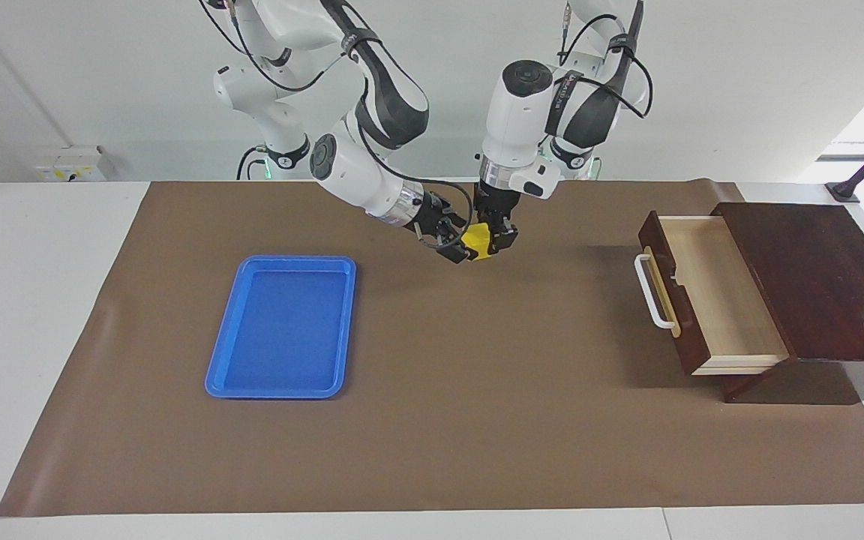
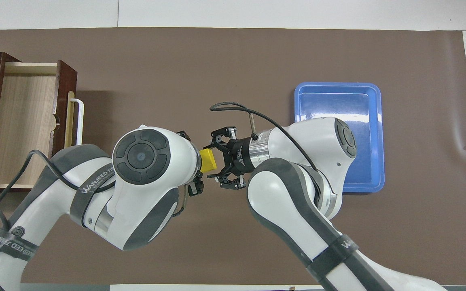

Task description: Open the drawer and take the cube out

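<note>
left tool (image 1: 498, 238): we see it pointing straight down over the middle of the mat, clamped on the cube (image 1: 478, 241) from above; cube is up in the air, off the counter.
right tool (image 1: 453, 241): comes in slantwise from the right arm's side, fingers on either side of the cube; we cannot tell whether they already bear on it or only bracket it.
step in hand: we read this as a mid-air handover, left tool to right tool.
how to do it well: we want the right tool's fingers on the two free faces, not the faces the left tool holds; close fully and square before the left tool lets go; no release until the second grip is firm; then the left tool backs straight up so it does not drag the cube.
risk: a corner grip could twist the cube out; a drop lands on bare mat.
drawer (image 1: 709, 296): pulled out at the left arm's end of the counter, pale inside shows nothing in it; that part of the task looks done.
blue tray (image 1: 282, 327): toward the right arm's end, nothing in it, likely drop spot though the task does not say so.
surface: brown mat (image 1: 439, 435) over a white counter (image 1: 34, 315), flat, a slight ripple at the edges.
room: plain white wall, a socket box on it, bright window at the left arm's side.
</note>
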